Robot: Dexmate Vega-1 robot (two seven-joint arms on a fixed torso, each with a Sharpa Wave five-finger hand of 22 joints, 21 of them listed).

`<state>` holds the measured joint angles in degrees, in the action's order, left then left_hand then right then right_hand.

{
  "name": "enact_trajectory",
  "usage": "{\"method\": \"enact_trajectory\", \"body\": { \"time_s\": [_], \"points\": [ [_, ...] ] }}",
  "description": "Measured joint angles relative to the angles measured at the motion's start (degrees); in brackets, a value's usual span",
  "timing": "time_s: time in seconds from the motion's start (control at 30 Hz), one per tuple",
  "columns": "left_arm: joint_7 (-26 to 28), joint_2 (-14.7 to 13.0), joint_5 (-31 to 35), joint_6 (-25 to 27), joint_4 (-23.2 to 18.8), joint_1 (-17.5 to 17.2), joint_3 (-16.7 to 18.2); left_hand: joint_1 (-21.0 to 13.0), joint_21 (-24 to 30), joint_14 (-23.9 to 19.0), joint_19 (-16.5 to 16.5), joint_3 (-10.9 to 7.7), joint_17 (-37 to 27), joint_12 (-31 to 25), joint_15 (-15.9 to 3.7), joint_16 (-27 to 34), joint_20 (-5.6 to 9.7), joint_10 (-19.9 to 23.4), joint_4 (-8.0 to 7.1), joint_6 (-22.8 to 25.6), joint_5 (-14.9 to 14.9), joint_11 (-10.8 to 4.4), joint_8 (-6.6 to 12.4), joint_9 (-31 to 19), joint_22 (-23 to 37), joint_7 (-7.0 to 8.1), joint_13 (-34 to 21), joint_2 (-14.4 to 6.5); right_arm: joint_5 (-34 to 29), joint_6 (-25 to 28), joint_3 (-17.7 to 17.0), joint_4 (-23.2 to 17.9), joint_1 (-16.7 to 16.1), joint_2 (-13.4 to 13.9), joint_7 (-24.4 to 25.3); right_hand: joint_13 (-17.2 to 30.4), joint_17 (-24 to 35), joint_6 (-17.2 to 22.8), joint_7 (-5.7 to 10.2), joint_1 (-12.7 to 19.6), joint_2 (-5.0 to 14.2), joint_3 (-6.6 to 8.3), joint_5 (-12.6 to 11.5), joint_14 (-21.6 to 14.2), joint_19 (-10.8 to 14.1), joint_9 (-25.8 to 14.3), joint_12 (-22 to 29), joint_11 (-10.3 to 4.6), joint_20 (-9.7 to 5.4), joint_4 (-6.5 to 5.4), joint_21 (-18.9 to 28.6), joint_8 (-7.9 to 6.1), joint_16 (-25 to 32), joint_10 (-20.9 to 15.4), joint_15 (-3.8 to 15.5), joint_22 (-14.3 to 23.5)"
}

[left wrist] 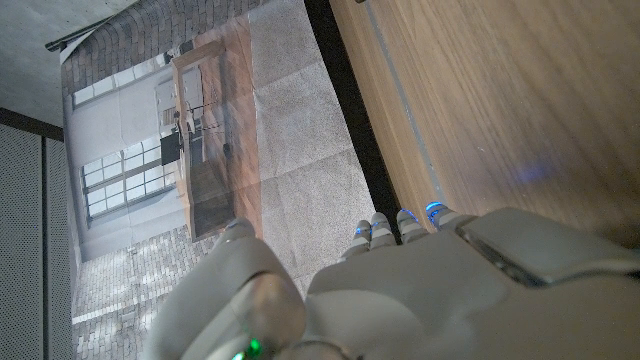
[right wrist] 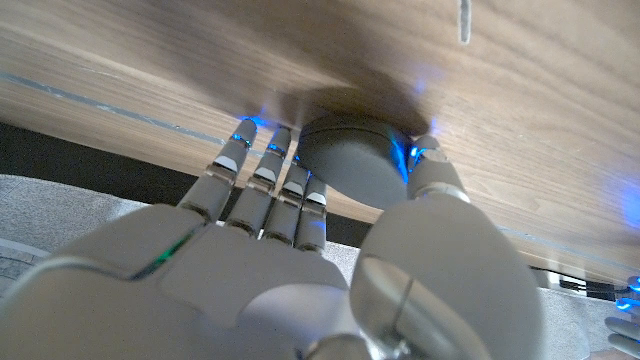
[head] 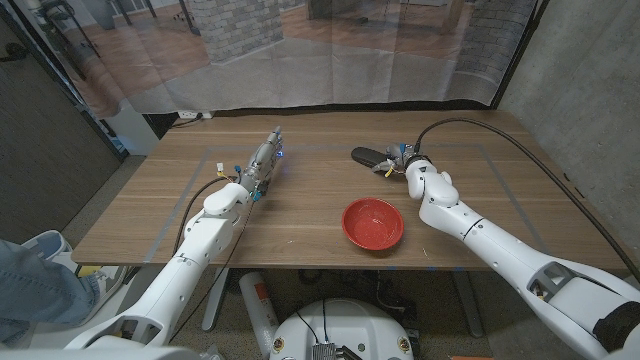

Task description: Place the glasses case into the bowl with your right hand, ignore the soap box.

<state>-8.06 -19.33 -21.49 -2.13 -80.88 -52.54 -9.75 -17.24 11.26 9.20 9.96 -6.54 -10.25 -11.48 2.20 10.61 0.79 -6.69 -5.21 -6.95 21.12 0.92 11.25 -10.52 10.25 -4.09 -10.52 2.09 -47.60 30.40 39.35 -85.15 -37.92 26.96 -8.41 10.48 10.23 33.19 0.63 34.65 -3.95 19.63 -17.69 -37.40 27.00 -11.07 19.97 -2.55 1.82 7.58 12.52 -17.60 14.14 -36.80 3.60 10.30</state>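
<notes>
The case (head: 366,157), dark and long, lies on the table (head: 320,215) toward the far edge, right of the middle. Only its left end is plain from the head camera; its right end is hidden under the right hand (head: 397,160). In the right wrist view the case (right wrist: 352,160) shows as a grey rounded end set between the fingers (right wrist: 262,175) on one side and the thumb (right wrist: 432,172) on the other, both close against it. The right hand (right wrist: 300,260) is around the case, but whether it truly grips or only touches cannot be told. The case looks to be against the wood, with a shadow under it.

The red bowl (head: 373,223) sits nearer the front edge, just beside the right forearm and apart from the case. Nothing shows inside it.

The left hand (head: 263,162) is held above the left half of the table, fingers stretched together toward the far edge, holding nothing. In the left wrist view the hand (left wrist: 440,290) is cut off at the picture's edge, with just the fingertips (left wrist: 400,222) seen near the table's (left wrist: 500,100) far edge.

A faint taped outline marks the tabletop. A person's blue trouser leg is cut off at the front left.
</notes>
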Motion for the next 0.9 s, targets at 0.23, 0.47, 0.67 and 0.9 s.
{"method": "enact_trajectory", "body": {
  "time_s": [0.23, 0.47, 0.67, 0.9],
  "points": [
    [0.1, 0.0, 0.0, 0.2, -0.4, -0.2, 0.0, -0.2, 0.0, 0.0, -0.3, 0.00, 0.0, 0.0, 0.00, 0.0, -0.30, 0.0, 0.00, 0.0, 0.0, 0.00, 0.00, 0.0, 0.0, 0.00, 0.0, -0.2, 0.0, 0.5, -0.2, -0.5, -0.5, -0.1, 0.8, 0.0, 0.2, 0.3, -0.32, 0.0, 0.00, 0.24, 0.1, -0.6, 0.2, 0.0, 0.0, -0.02, -0.19, 0.24, 0.0, 0.00, -0.2, -1.0, -0.01, 0.0],
    [0.1, -0.1, 0.1, 0.2, -0.6, -0.3, 0.0, -0.2, 0.0, 0.0, -0.3, 0.00, 0.0, 0.0, 0.00, 0.0, -0.30, 0.0, 0.00, 0.0, 0.0, 0.00, 0.00, 0.0, 0.0, 0.00, 0.0, -0.2, 0.2, 0.8, -0.5, -1.2, -0.9, 0.1, 0.9, 0.0, 0.2, 0.6, -0.61, 0.0, 0.00, 0.24, 0.1, -0.8, 0.2, 0.0, 0.7, -0.10, -0.19, 0.24, 0.0, 0.02, -0.4, -1.3, 0.19, 0.0],
    [0.1, 0.0, 0.1, 0.2, -0.8, -0.2, -0.1, -0.2, 0.0, 0.0, -0.3, 0.00, 0.0, 0.0, 0.00, 0.0, -0.30, 0.0, 0.00, 0.0, 0.0, 0.00, 0.00, 0.0, 0.0, 0.00, 0.0, -0.2, 0.3, 1.0, -0.9, -2.5, -1.5, 0.6, 0.9, 0.0, 0.2, 0.6, -0.61, 0.0, 0.00, 0.24, 0.3, -0.8, 0.2, 0.0, 1.0, -1.66, -0.19, 0.24, 0.0, 0.03, -0.4, -3.6, 0.19, 0.0],
    [0.1, 0.0, 0.3, 0.2, -1.0, 0.1, -0.3, -0.2, 0.0, 0.0, -0.3, 0.00, 0.0, 0.0, 0.00, 0.0, -0.30, 0.0, 0.00, 0.0, 0.0, 0.00, 0.00, 0.0, 0.0, 0.00, 0.0, -0.2, 0.4, 1.1, -1.5, -4.4, -2.4, 1.1, 1.0, -0.1, 0.2, 1.0, -0.44, 0.0, -0.01, 0.23, 0.5, -1.1, 0.2, 0.0, 0.5, -2.87, -0.19, 0.23, 0.0, 0.25, -0.6, -4.9, -0.11, 0.3]
  ]
}}
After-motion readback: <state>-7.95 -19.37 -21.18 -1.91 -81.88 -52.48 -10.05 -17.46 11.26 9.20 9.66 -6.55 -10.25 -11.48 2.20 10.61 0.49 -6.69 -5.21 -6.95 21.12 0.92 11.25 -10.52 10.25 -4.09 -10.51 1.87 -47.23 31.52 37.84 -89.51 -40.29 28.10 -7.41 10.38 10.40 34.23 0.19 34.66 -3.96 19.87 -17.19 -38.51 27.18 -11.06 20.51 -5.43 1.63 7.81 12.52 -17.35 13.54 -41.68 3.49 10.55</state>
